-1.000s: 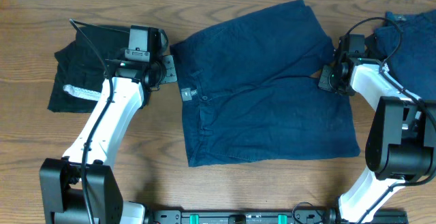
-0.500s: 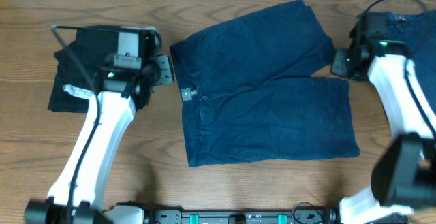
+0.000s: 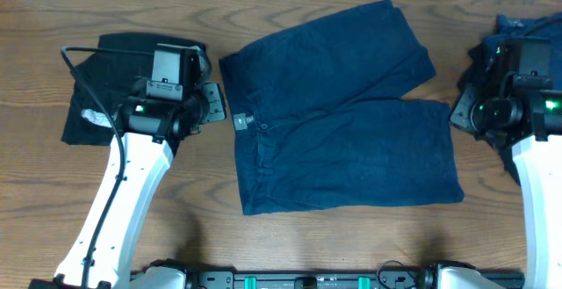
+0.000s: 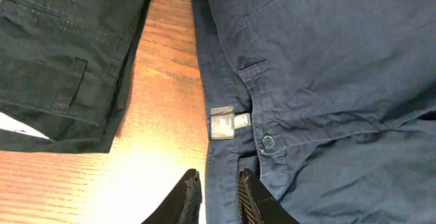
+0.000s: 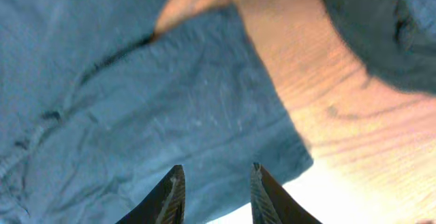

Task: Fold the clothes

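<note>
navy shorts [image 3: 342, 113] flat in the middle of the table [image 3: 35, 201], small grey label [image 4: 221, 124] unreadable
left gripper [image 4: 216, 200] slightly parted, right gripper [image 5: 216, 193] wider; both hold nothing

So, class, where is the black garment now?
In the overhead view the black garment lies on the table at far left, beside the spread navy shorts, partly under the left arm.

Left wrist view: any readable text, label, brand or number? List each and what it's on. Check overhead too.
Nothing can be read in any view.
Too small to read: grey tag on the waistband of the navy shorts.
Blank or too blurred to tell: white tag beside it.
Too small to read: whitish band on the black garment.
</note>
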